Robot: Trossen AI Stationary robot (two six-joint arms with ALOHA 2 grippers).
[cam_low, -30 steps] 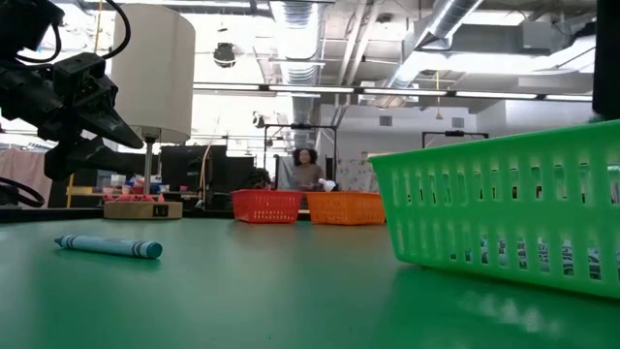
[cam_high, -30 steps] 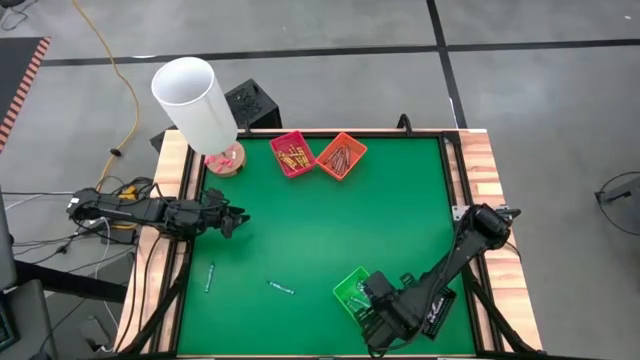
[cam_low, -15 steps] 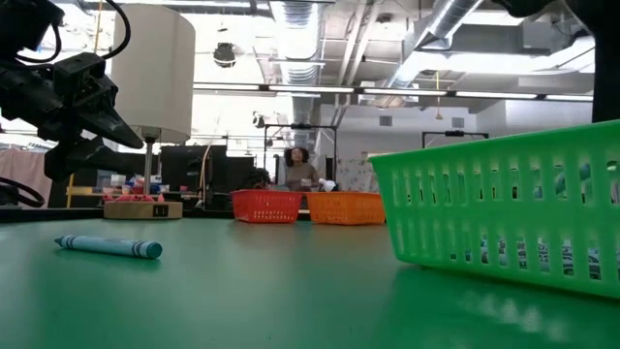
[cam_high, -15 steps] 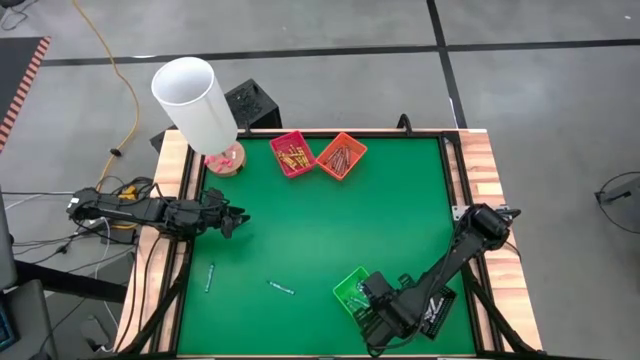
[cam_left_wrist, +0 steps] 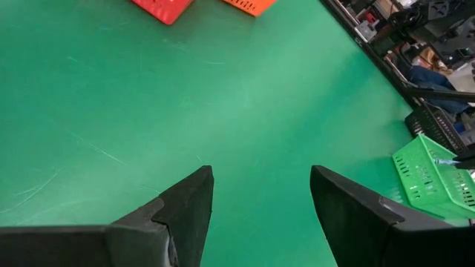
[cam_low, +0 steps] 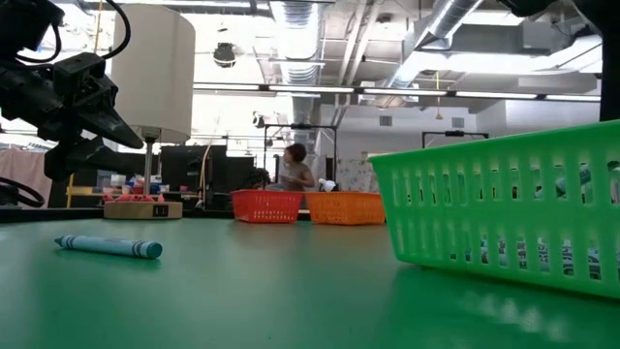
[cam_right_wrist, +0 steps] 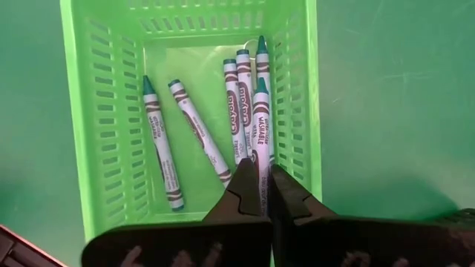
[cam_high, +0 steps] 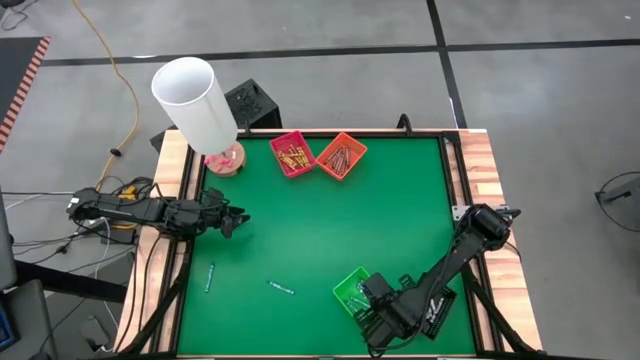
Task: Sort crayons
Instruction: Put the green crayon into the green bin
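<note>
With my right gripper [cam_right_wrist: 260, 194] clamped on a teal crayon [cam_right_wrist: 260, 122] over the green basket [cam_right_wrist: 104, 111] at the table's near edge, next is release.

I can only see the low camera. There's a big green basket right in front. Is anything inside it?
Observer: Yes. Several teal crayons lie on the floor of the green basket.
Operator: Where's the robot's hand? I can't find it!
Observer: The right hand is right above the basket, shut on one more teal crayon.
</note>
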